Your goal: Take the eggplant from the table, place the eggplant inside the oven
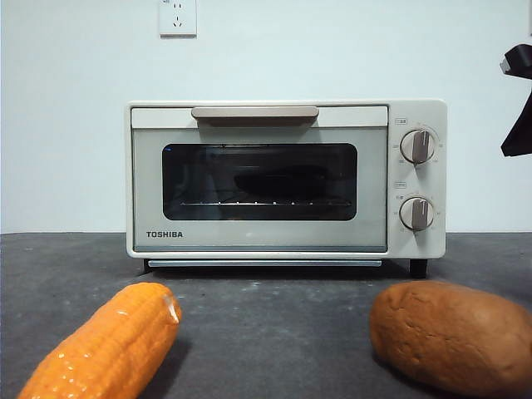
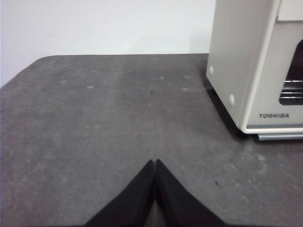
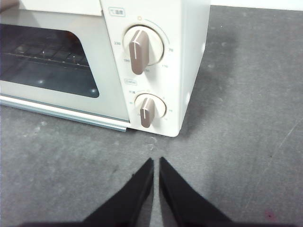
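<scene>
Dark shape behind the oven glass looks like the eggplant, door shut. Both jaws pinched together, empty, oven off to the right of the left one and to the upper left of the right one. Risk: reopening knocks it.

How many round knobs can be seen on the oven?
2. Both sit on the oven's right-hand panel in the front view: the upper knob near the top, the lower knob directly beneath it. None appears hidden.
</scene>
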